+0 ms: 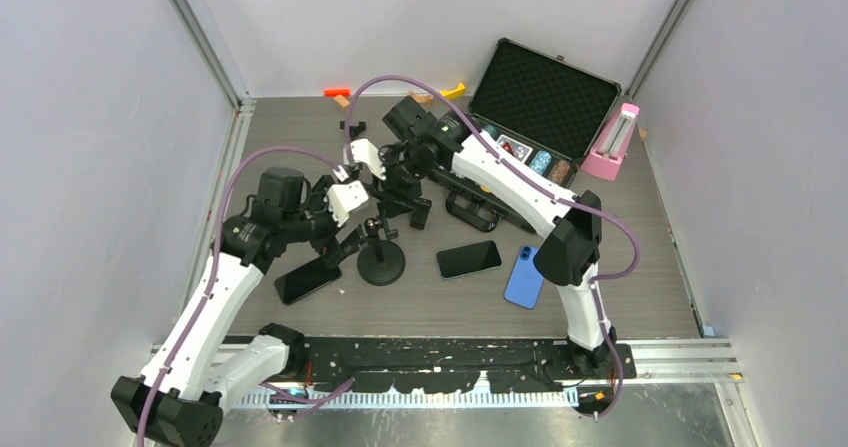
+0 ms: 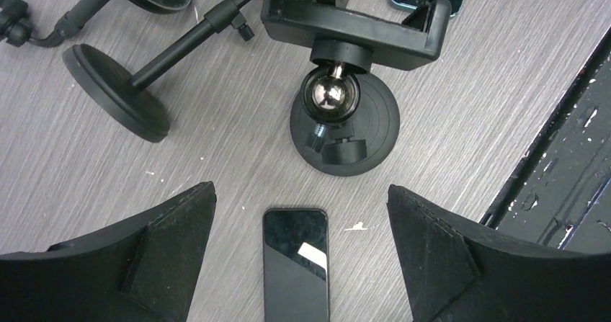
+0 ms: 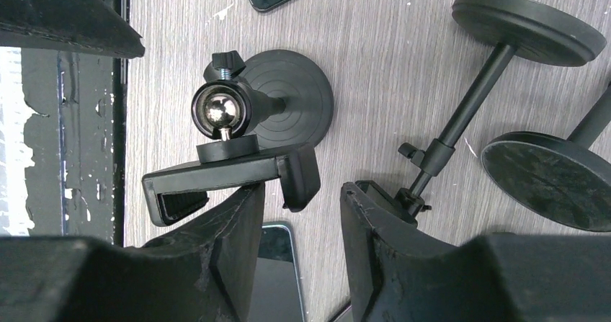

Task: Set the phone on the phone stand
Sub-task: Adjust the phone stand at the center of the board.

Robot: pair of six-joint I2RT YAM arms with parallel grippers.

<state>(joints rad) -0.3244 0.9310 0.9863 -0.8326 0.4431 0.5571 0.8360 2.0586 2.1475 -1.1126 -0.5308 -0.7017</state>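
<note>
Left claw [image 2: 300, 189] spread wide, nothing between its fingers; right claw [image 3: 302, 192] half-closed beside stand cradle [image 3: 209, 179], grip uncertain.

No legible txt, brand, no. or sign showed in any view. In the open case [image 1: 545, 92], a small white item [image 1: 513, 149] carried red and black marks, too small to read. The pink object [image 1: 612, 145] beside the case showed no print that could be made out. The black phone [image 2: 295, 261] had a dark screen w/ glare only, and the second dark-screened phone [image 1: 468, 259] was the same. The blue phone [image 1: 524, 277] lay back up, w/ no logo resolvable at that res. White specks on the dark rail [image 2: 569, 171] were chipped paint, not chars.
</note>
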